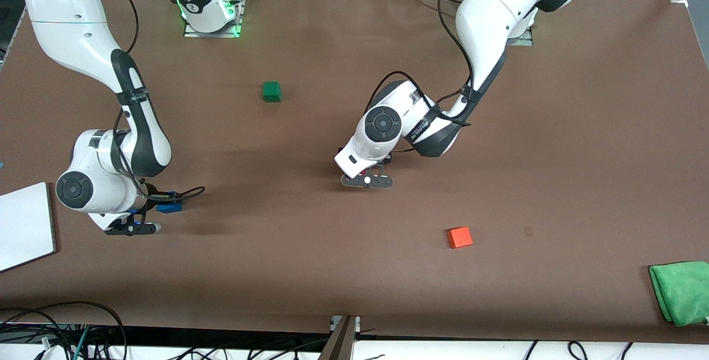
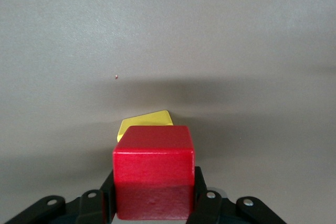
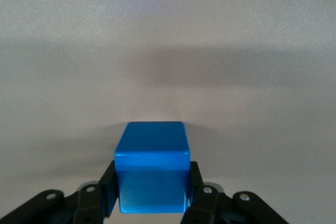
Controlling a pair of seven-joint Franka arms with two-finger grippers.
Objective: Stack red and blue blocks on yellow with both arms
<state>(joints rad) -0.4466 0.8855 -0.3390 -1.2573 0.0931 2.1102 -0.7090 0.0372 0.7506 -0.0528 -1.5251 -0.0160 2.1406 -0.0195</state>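
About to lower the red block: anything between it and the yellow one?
Nothing visible. The left gripper holds the red block over the yellow block, with only bare table around.

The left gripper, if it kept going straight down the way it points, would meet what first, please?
Probably the yellow block: the left gripper holds the red block just above it, slightly offset, though the gap is hard to judge.
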